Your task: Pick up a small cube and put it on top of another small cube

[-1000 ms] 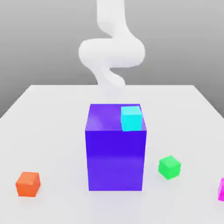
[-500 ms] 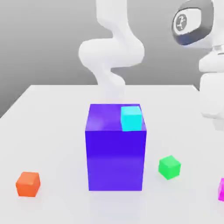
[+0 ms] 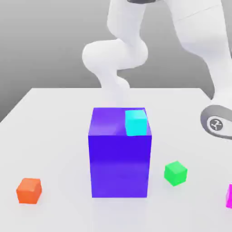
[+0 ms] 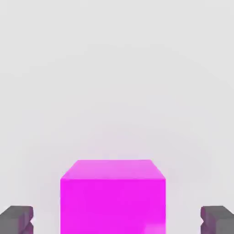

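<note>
The hand view looks straight at the magenta cube (image 4: 113,196), which sits on the white desk (image 4: 114,82) between the two grey fingers (image 4: 16,219); a gap shows on each side of it, so the fingers stand apart and seem not to touch it. In the exterior view the same cube is a sliver at the exterior view's right edge (image 3: 229,195), near the green cube (image 3: 175,173). The arm (image 3: 199,41) bends down towards that side. A cyan cube (image 3: 136,122) rests on the large blue-purple block (image 3: 120,158); an orange cube (image 3: 29,190) lies well apart.

Pincer (image 4: 117,221) fingers (image 4: 16,219) apart
</note>
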You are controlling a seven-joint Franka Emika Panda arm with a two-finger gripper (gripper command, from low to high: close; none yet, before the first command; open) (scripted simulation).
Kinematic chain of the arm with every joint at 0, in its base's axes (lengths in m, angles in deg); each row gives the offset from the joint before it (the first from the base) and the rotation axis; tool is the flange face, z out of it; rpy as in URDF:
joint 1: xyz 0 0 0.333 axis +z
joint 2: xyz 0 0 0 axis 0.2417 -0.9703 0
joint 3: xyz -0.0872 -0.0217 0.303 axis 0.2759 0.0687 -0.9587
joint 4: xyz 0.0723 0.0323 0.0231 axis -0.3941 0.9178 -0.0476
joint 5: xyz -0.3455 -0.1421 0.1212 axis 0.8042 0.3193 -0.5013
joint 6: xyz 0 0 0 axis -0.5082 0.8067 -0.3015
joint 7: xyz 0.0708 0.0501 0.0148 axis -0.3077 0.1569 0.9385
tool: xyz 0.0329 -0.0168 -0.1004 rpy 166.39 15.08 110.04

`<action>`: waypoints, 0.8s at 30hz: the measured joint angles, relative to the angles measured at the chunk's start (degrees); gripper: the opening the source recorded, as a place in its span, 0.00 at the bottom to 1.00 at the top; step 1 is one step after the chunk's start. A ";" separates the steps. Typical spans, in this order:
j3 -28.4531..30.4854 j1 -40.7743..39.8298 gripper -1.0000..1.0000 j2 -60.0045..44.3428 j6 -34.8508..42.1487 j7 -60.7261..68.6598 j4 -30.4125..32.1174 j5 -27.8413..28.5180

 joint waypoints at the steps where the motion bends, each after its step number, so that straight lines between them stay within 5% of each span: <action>1: 0.00 0.00 0.00 0.00 0.01 0.00 0.00 0.00; 10: -3.62 -2.94 0.00 8.41 5.76 4.06 2.72 -3.86; 18: -4.34 -7.47 0.00 21.01 6.04 20.45 14.95 -1.84; 24: -4.64 -9.79 0.00 31.18 4.78 39.90 24.81 -9.51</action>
